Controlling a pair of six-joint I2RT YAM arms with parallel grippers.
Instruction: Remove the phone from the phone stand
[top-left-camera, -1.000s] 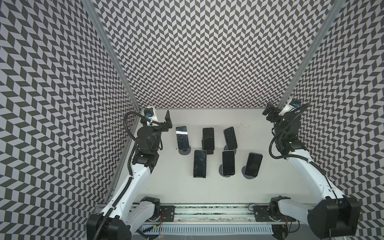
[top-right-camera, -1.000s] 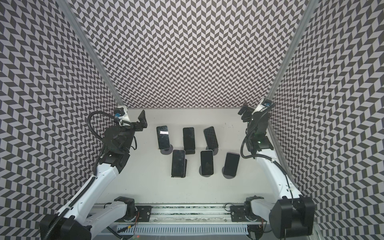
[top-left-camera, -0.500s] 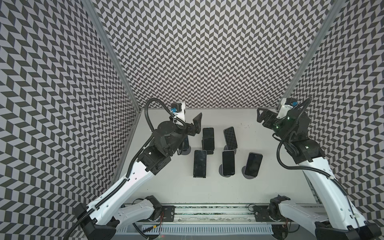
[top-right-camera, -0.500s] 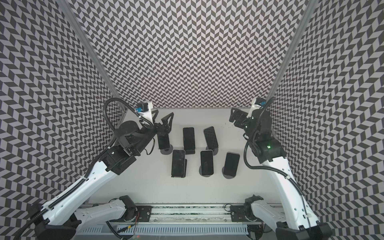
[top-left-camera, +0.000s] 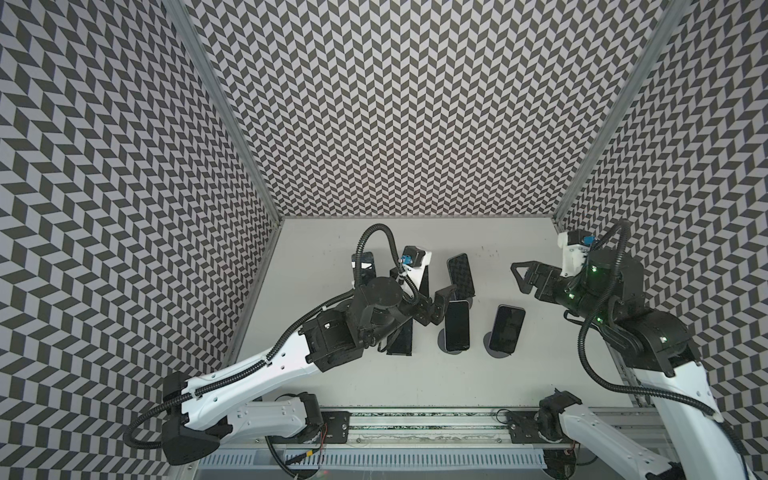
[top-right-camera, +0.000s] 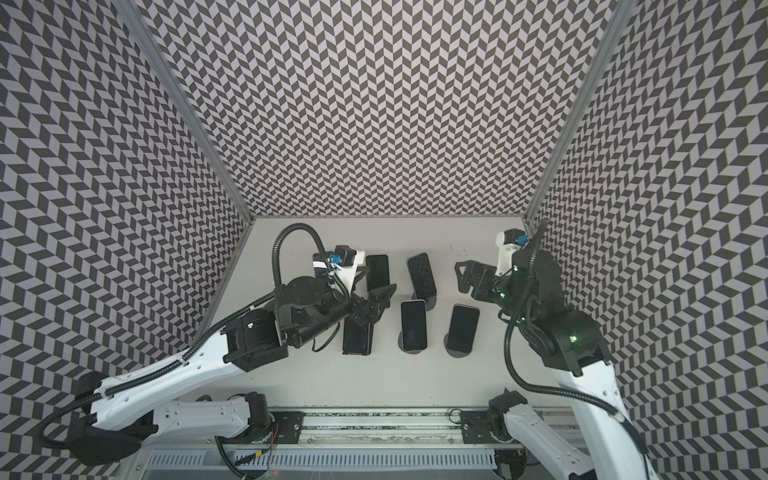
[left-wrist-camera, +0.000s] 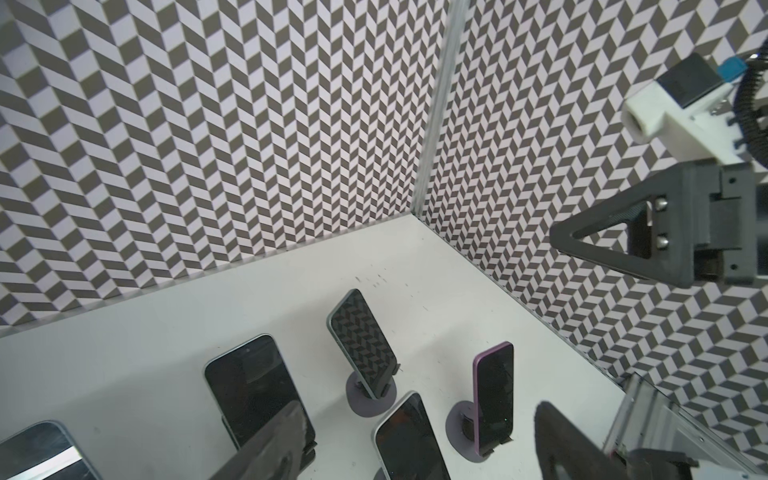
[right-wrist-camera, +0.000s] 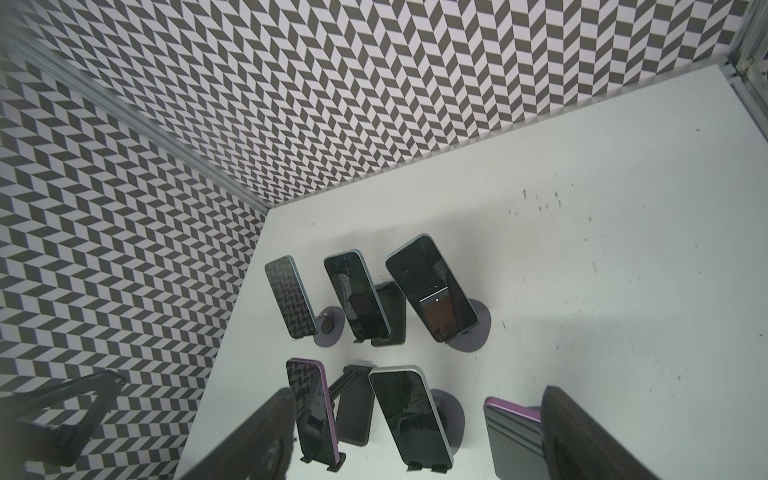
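Observation:
Several dark phones lean on stands in two rows at mid-table. In both top views my left gripper (top-left-camera: 440, 305) (top-right-camera: 376, 305) hovers open over the group, between the back middle phone (top-right-camera: 377, 272) and the front middle phone (top-left-camera: 457, 324). The left wrist view shows its fingers (left-wrist-camera: 274, 449) apart and empty, with a white-edged phone (left-wrist-camera: 409, 440) below the gap. My right gripper (top-left-camera: 521, 278) (top-right-camera: 462, 279) is open in the air, right of the back right phone (top-left-camera: 460, 274). The front right phone (top-left-camera: 506, 328) stands on a round grey stand (top-left-camera: 496, 351).
My left arm hides much of the back left phone (top-left-camera: 363, 266) and the front left phone (top-left-camera: 401, 336). Patterned walls close in the white table (top-left-camera: 415, 374) on three sides. A rail (top-left-camera: 415, 419) runs along the front edge.
Both arms have swung inward from the side walls. The left gripper now hangs over the middle of the phones, and the right gripper has come closer to the right-hand phones.

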